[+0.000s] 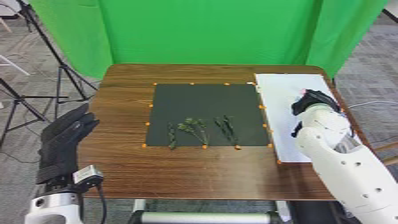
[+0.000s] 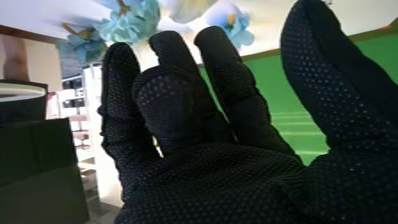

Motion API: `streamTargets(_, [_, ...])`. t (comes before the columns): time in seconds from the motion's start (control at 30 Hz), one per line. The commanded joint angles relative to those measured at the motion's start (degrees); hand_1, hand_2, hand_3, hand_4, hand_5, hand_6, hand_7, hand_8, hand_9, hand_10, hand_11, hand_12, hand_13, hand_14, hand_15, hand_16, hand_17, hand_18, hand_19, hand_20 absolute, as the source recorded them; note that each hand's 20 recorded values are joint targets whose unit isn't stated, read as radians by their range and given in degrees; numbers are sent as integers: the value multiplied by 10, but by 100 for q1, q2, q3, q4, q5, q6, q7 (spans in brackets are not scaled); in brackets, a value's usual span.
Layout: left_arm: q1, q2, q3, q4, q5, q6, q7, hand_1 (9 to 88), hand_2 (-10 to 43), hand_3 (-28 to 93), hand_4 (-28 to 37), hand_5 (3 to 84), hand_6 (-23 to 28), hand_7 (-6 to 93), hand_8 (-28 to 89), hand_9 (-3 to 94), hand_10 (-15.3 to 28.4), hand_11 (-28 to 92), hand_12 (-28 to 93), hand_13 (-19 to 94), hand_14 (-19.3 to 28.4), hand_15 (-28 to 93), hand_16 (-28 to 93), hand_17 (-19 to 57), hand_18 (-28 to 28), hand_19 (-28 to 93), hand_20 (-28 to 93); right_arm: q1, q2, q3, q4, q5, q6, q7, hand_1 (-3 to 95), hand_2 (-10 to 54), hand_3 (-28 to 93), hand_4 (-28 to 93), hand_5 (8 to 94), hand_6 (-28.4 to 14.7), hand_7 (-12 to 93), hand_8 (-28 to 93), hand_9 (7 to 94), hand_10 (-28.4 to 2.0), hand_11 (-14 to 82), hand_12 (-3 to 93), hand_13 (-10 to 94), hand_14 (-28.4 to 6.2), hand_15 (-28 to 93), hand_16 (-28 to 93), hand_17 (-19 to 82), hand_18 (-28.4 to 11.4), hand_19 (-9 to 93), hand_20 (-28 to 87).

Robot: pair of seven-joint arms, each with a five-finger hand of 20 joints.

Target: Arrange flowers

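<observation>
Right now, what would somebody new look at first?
Probably the bright green curtain behind the table. Next, the right hand in its black glove, with blue flowers beyond it. Then the leafy green sprigs lying near the front edge of the dark mat.

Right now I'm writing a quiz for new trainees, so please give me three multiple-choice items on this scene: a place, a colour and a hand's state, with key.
1. Where do the green sprigs lie?
A) on the floor
B) on the white sheet
C) on the dark mat

2. What colour are most flowers in the right wrist view?
A) blue
B) red
C) orange

3. How is the left hand?
A) spread wide
B) nearly closed
C) round a stem

1 C: they lie along the mat's near part.
2 A: several blossoms have blue petals.
3 B: its fingers and thumb are close together, holding nothing.
</observation>
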Motion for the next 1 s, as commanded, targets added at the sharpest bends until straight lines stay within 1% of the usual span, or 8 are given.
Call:
streamTargets(0.03, [30, -38, -8, -31, 13, 8, -41, 294, 18, 820, -144, 430, 124, 166, -108, 344, 205, 424, 70, 247, 274, 670, -184, -83, 225, 571, 145, -2, -155, 56, 62, 66, -283, 88, 368, -57, 816, -226, 533, -130, 194, -83, 515, -266, 245, 176, 632, -164, 918, 163, 248, -284, 923, 10])
streamTargets(0.07, [30, -98, -33, -32, 69, -47, -91, 294, 18, 821, -143, 430, 124, 166, -108, 344, 205, 424, 70, 247, 274, 670, -184, -83, 225, 571, 145, -7, -151, 41, 71, 62, -270, 110, 370, -58, 816, -227, 535, -128, 196, -83, 520, -265, 248, 177, 634, -163, 919, 164, 249, -284, 924, 9])
streamTargets(0.23, [42, -73, -33, -37, 39, -24, -65, 295, 19, 821, -142, 430, 124, 167, -108, 344, 205, 424, 70, 247, 274, 670, -184, -83, 226, 571, 146, -30, -119, 30, 125, 8, -308, 222, 376, -59, 816, -230, 543, -124, 201, -85, 533, -261, 253, 176, 644, -160, 918, 169, 253, -283, 928, 7])
streamTargets(0.33, [54, -69, -50, -37, 46, -25, -73, 295, 18, 823, -141, 430, 124, 168, -108, 343, 205, 424, 70, 247, 274, 669, -184, -83, 226, 571, 146, -171, -218, 265, 20, 94, -537, 258, 383, -61, 816, -230, 543, -125, 199, -85, 539, -262, 255, 176, 647, -159, 917, 171, 259, -284, 930, 8])
streamTargets(0.5, [56, -78, -47, -39, 54, -36, -71, 295, 18, 825, -140, 430, 124, 168, -108, 344, 205, 424, 70, 247, 274, 669, -184, -83, 225, 571, 145, -273, -371, 430, 27, -7, -720, 127, 392, -63, 810, -231, 557, -123, 196, -84, 556, -259, 258, 176, 657, -158, 917, 173, 270, -284, 932, 16])
streamTargets(0.6, [29, -86, -51, -29, 80, -57, -103, 295, 18, 826, -140, 430, 124, 168, -108, 344, 205, 425, 70, 247, 274, 669, -184, -83, 225, 571, 145, -329, -561, 676, 252, -422, -737, -317, 397, -65, 807, -231, 562, -121, 196, -84, 570, -256, 266, 179, 664, -155, 918, 175, 276, -284, 932, 24])
streamTargets(0.63, [15, -79, -40, -25, 75, -54, -92, 295, 18, 826, -141, 431, 124, 167, -108, 344, 205, 425, 70, 247, 274, 669, -184, -83, 225, 571, 145, 54, -272, -126, 258, 94, -339, 280, 400, -65, 806, -232, 565, -120, 196, -84, 575, -255, 270, 179, 668, -153, 917, 175, 277, -284, 932, 27])
streamTargets(1.0, [2, -153, -57, -22, 128, -103, -176, 296, 19, 828, -141, 430, 124, 168, -109, 344, 205, 425, 70, 247, 274, 669, -184, -83, 225, 571, 146, 143, -424, -265, 355, 207, -358, 350, 413, -74, 795, -239, 574, -115, 202, -83, 592, -244, 305, 186, 680, -146, 913, 188, 279, -284, 932, 34])
